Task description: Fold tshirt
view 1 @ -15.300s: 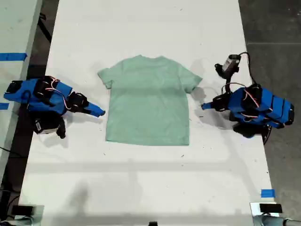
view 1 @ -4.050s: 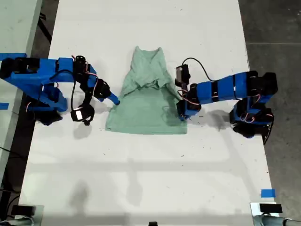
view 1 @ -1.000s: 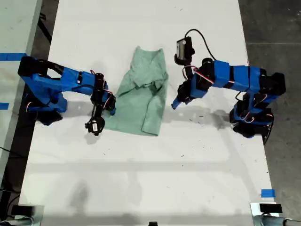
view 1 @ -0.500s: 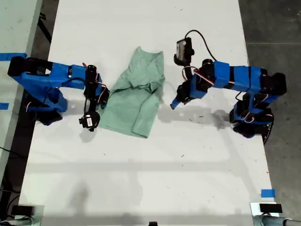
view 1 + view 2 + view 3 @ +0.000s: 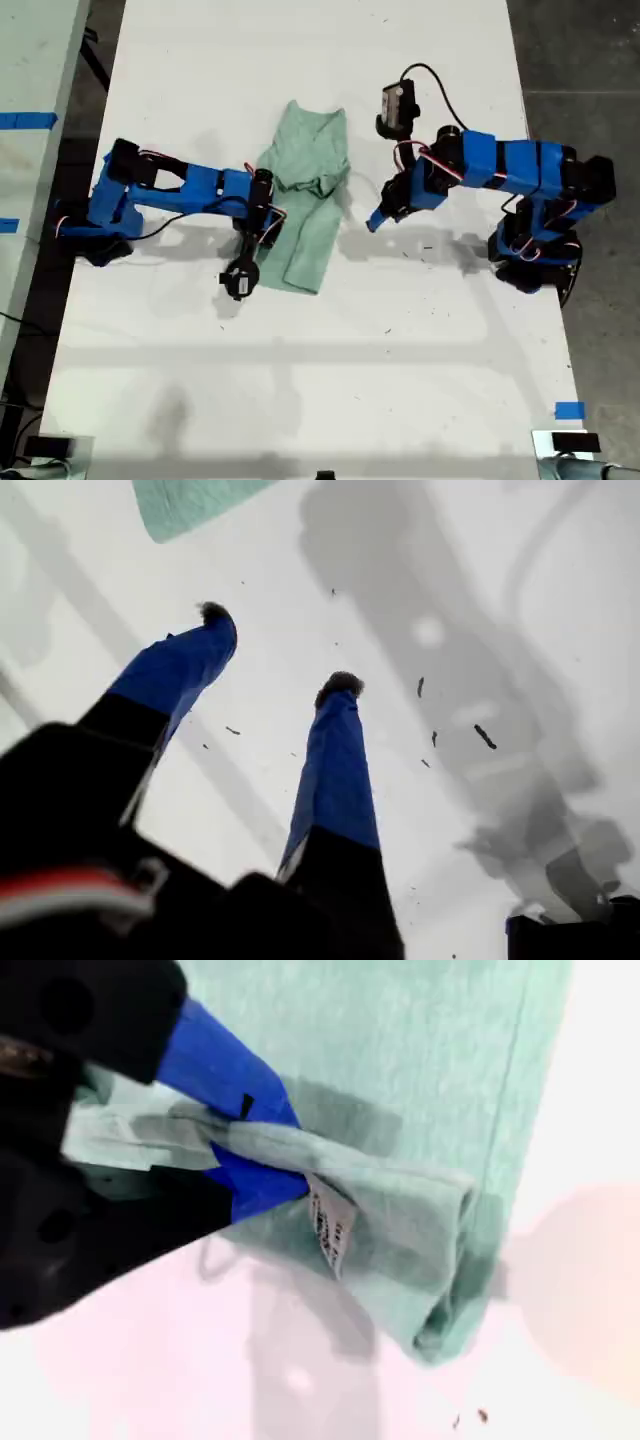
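- Exterior view: the tshirt (image 5: 305, 205) lies folded narrow mid-tabletop (image 5: 300, 390).
- My second gripper (image 5: 262, 1165), from that view's left, pinches a tshirt edge.
- My first gripper (image 5: 275, 650), jaws spread, hovers empty just beside the tshirt.

My first gripper (image 5: 275, 645) agape, second gripper (image 5: 260, 1175) clamped.

Lab: white bench (image 5: 300, 380), blue tape marks (image 5: 568, 410).
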Controlling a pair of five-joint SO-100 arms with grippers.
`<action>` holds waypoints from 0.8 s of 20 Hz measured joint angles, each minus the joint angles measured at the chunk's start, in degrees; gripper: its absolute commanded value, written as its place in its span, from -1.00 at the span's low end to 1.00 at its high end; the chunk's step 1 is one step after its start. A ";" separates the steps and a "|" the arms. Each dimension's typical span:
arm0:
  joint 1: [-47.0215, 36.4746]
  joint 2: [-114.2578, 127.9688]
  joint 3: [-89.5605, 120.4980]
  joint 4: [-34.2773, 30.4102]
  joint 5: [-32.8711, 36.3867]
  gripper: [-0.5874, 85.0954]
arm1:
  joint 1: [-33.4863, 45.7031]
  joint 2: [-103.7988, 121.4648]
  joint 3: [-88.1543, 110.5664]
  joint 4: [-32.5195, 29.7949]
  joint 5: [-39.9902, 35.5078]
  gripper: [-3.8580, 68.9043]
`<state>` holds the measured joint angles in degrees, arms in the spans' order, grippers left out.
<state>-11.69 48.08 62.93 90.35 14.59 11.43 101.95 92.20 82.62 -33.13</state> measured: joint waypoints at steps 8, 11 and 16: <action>0.26 7.65 0.79 4.22 4.48 -0.26 | -0.44 0.53 1.41 -1.41 0.44 -0.33; -0.62 30.32 10.55 4.22 4.57 -0.26 | -0.44 0.62 1.41 -1.41 0.62 -0.34; -3.34 59.94 30.85 5.10 -0.97 -0.26 | -3.16 2.99 1.14 -0.70 3.60 -0.37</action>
<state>-15.03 108.02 93.78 95.45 13.62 8.26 104.94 93.34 81.91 -29.53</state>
